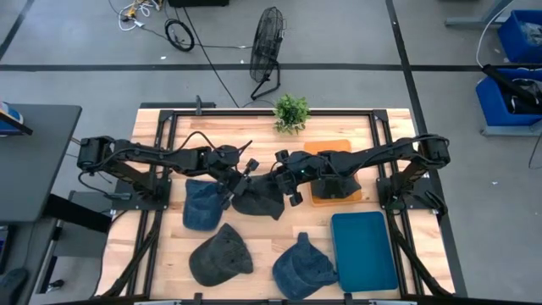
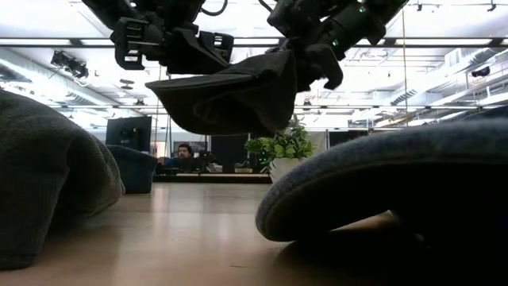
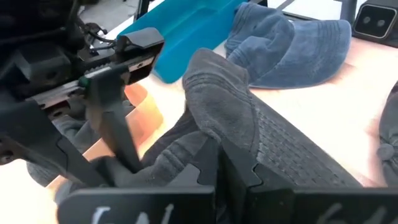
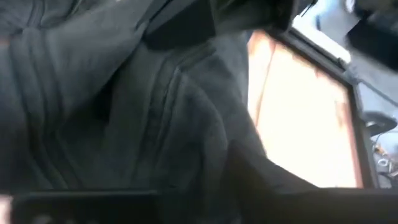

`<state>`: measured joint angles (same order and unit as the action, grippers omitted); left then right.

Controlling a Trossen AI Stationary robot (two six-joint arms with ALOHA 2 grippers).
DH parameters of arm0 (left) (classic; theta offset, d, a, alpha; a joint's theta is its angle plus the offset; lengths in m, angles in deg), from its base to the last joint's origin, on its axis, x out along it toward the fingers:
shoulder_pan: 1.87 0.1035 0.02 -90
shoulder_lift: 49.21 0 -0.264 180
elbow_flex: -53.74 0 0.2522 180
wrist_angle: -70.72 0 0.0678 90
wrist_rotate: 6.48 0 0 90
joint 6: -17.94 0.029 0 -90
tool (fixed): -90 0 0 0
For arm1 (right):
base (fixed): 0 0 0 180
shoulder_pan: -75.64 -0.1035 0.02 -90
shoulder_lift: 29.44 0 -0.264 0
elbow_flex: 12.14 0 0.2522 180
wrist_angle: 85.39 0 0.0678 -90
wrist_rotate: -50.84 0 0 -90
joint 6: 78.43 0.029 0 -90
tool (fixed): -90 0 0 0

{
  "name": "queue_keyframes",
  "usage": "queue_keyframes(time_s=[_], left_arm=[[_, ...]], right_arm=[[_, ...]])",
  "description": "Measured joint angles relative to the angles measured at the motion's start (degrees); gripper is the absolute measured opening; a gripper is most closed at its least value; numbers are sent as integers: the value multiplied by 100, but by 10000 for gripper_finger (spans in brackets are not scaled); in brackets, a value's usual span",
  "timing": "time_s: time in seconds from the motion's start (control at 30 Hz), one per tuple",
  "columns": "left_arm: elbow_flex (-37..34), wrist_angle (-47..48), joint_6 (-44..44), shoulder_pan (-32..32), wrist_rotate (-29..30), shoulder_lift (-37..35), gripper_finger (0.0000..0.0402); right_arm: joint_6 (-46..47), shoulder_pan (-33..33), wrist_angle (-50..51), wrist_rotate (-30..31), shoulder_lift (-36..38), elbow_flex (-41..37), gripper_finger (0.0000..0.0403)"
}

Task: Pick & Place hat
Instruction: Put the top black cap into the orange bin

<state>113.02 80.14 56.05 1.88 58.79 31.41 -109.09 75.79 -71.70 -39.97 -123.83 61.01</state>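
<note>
A dark grey hat (image 1: pixel 261 203) (image 2: pixel 226 95) hangs in the air over the middle of the table, between my two grippers. My left gripper (image 1: pixel 242 180) (image 3: pixel 219 167) comes in from the table's left and is shut on the hat's left side. My right gripper (image 1: pixel 285 180) (image 2: pixel 311 49) comes in from the right and is closing on its right side. The right wrist view is filled with the hat's dark cloth (image 4: pixel 124 106), which hides the fingers there. The low view shows the table bare under the hat. My left gripper pinches a raised fold of the hat's ribbed crown cloth (image 3: pixel 217 124) between its two fingers, slanting down from the table's left. The hat is lifted clear and sags below the fingers. My right gripper is closing on the hat's right-hand edge (image 2: pixel 292 65) from above and from the right. Its fingertips are buried in the cloth, so I cannot tell how many layers it has. That end sits higher than the rest of the hat.
A blue hat (image 1: pixel 201 206), a dark grey hat (image 1: pixel 220 254) and another blue hat (image 1: pixel 302 267) lie on the table. An orange tray (image 1: pixel 320 149) at the right holds a dark hat (image 1: pixel 339 183); a teal tray (image 1: pixel 364 250) lies nearer. A potted plant (image 1: pixel 290 112) stands at the far edge.
</note>
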Motion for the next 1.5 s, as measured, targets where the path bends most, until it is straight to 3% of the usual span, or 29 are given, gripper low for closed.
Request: queue_keyframes(time_s=[0.13, 0.33, 0.53, 0.73, 0.9, 1.1, 1.27, 1.4, 1.5], left_arm=[[0, -25, -211, 0, 277, 0, 9], [0, 15, -829, 3, 1410, 0, 38], [0, 43, -896, 4, 1613, -1, 98], [0, 64, -898, 4, 1613, -2, 145], [2, 144, -932, 4, 1613, -2, 155], [2, 304, -942, 4, 1615, -2, 149], [2, 303, -943, 4, 1615, -2, 148], [2, 304, -944, 4, 1614, -2, 147], [2, 306, -944, 4, 1614, -2, 147]], right_arm=[[-62, -33, -58, 73, 0, 0, 13], [255, -31, 310, 478, 0, 0, 9], [1259, -46, 637, 1053, 0, 0, 7], [1513, -177, 1061, 2659, 311, 184, 3], [1862, -431, 2960, 3983, 736, 957, 2], [3638, -709, 5917, 4038, 971, 2067, 2], [5530, -778, 7671, 3859, 1049, 2249, 2], [6913, -779, 8186, 3574, 1054, 1953, 5], [7313, -787, 8100, 3634, 1051, 1537, 4]])
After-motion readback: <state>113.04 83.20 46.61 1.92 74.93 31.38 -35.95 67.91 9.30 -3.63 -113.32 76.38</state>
